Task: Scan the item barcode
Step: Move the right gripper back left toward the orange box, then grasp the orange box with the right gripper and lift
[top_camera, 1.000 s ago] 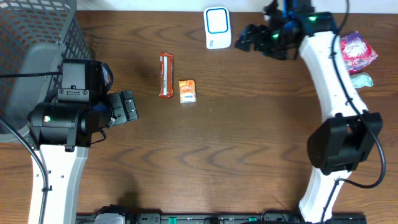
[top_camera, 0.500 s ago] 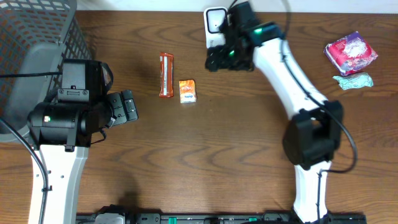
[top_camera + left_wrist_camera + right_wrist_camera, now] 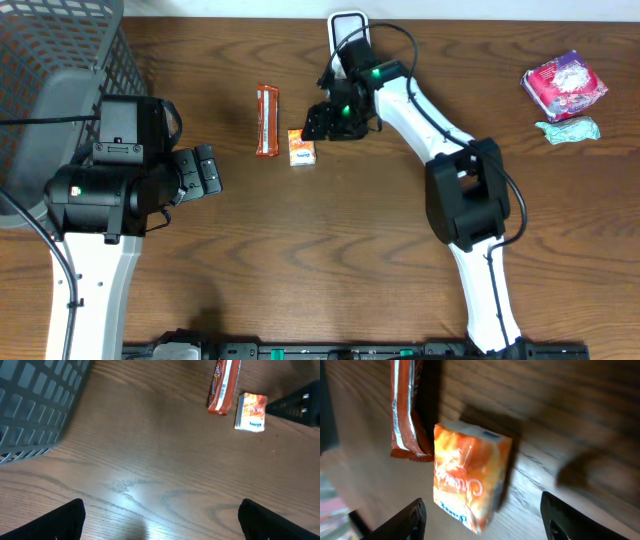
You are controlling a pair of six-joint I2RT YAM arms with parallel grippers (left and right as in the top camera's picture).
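Overhead: the right gripper (image 3: 320, 122), jaws apart, hangs at the far right corner of the orange box (image 3: 301, 146). The box lies mid-table just beside a red snack bar (image 3: 267, 121), their long axes parallel, short of the white scanner (image 3: 348, 30). The left gripper (image 3: 205, 170) waits well apart by the basket (image 3: 60, 60).

Left wrist: its jaws gape over bare wood, the box far ahead.

Right wrist: the box sits between the spread fingers (image 3: 412, 520), untouched, its narrow width across their closing line.

A second earlier the right arm stood by the scanner's right side; it has swung to the box. Nothing else has moved.
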